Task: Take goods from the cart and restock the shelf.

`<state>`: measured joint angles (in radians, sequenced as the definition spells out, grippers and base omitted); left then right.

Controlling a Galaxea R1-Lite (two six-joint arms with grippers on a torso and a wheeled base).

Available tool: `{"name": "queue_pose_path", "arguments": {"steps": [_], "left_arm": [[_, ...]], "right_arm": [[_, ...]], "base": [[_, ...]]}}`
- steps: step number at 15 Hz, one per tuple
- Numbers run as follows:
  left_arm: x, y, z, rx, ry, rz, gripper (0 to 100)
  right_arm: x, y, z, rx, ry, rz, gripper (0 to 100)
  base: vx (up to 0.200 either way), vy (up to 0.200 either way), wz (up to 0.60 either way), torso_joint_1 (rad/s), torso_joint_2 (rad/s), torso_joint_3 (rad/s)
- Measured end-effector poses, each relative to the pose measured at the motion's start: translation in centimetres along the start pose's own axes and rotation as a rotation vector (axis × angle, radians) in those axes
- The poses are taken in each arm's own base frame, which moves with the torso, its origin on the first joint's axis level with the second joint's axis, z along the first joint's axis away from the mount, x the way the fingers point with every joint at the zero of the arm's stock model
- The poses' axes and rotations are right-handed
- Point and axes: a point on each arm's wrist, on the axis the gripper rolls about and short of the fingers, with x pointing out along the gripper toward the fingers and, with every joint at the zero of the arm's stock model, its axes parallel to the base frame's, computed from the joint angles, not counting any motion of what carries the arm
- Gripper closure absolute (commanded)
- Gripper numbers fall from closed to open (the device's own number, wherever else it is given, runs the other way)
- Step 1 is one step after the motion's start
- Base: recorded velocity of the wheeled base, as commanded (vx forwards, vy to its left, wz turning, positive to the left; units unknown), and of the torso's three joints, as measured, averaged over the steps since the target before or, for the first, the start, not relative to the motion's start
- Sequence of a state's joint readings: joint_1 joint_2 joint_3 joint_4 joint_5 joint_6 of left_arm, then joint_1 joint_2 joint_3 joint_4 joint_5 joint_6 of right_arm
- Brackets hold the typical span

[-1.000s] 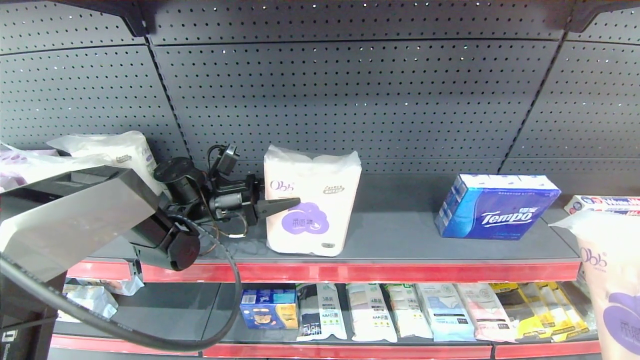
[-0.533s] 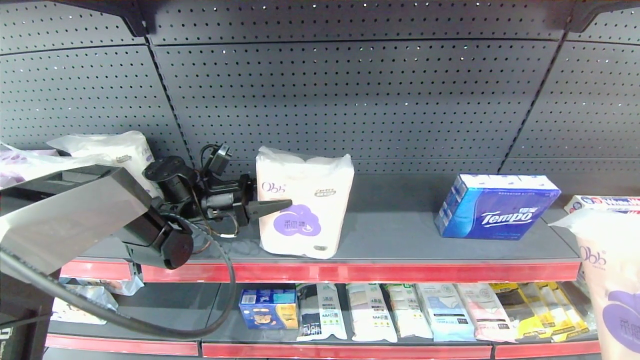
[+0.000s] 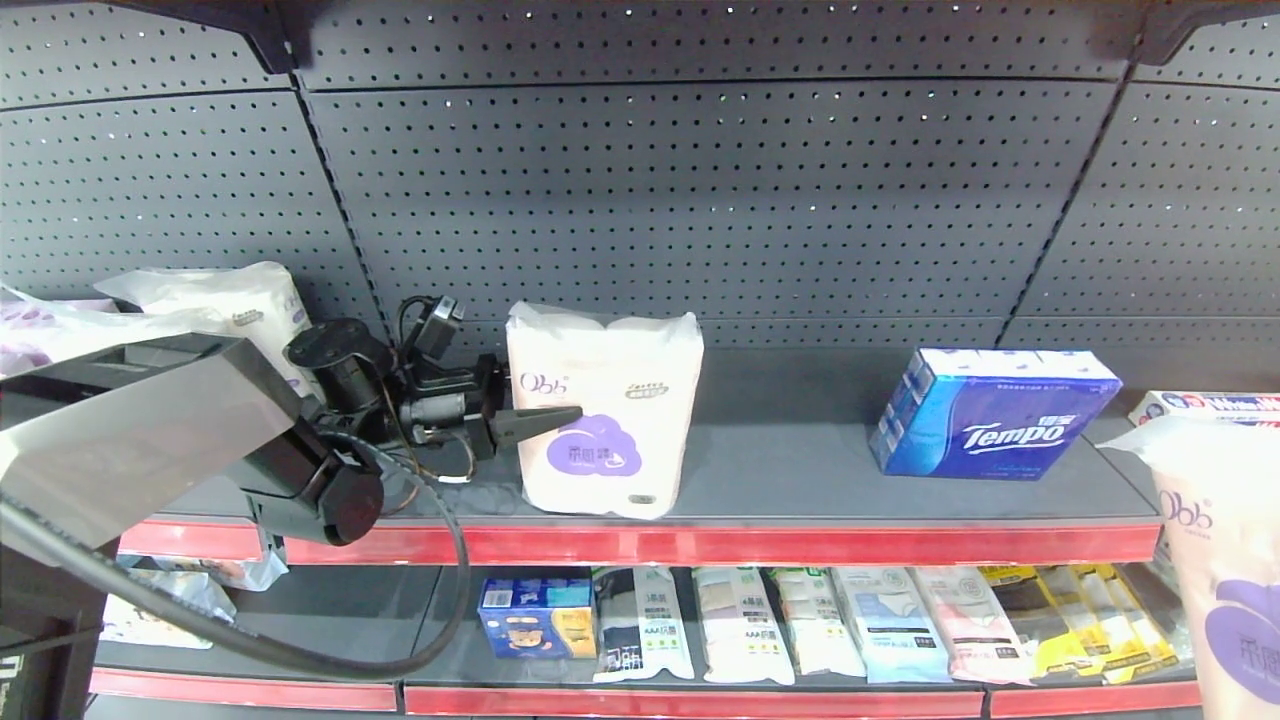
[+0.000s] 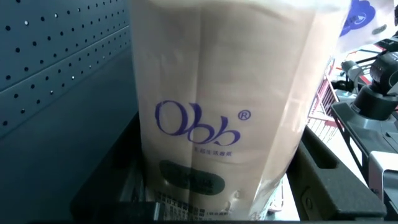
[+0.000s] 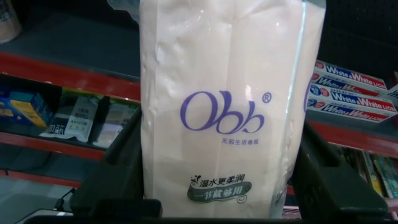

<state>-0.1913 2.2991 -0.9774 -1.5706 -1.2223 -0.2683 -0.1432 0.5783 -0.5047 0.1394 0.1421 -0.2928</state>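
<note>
The left gripper (image 3: pixel 572 405) gripped a toilet paper pack (image 3: pixel 610 380) upright on the upper shelf (image 3: pixel 800 480). The right gripper (image 5: pixel 221 186) clutched a second pack (image 5: pixel 224 74) at the right.

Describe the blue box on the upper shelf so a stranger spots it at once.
Find the upper shelf under the pegboard wall. Right of centre lies the blue box, the only blue pack there; the white pack to its left stands upright.

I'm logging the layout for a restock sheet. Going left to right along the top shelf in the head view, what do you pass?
White bagged rolls → toilet paper pack → blue tissue box → flat white box at the right edge.
</note>
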Motion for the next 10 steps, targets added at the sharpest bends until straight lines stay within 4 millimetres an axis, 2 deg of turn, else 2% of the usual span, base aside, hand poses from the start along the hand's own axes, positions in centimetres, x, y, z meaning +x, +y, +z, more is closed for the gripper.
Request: {"name": "queue_pose_path", "arguments": {"steps": [10], "left_arm": [[-0.08,-0.31,-0.49,0.018,0.016,-0.038,100]], "right_arm": [[0.33,-0.14,0.32,0.001,0.007,0.003,100]], "base": [[0.000,0.000,0.00,0.000,0.00,0.000]]}}
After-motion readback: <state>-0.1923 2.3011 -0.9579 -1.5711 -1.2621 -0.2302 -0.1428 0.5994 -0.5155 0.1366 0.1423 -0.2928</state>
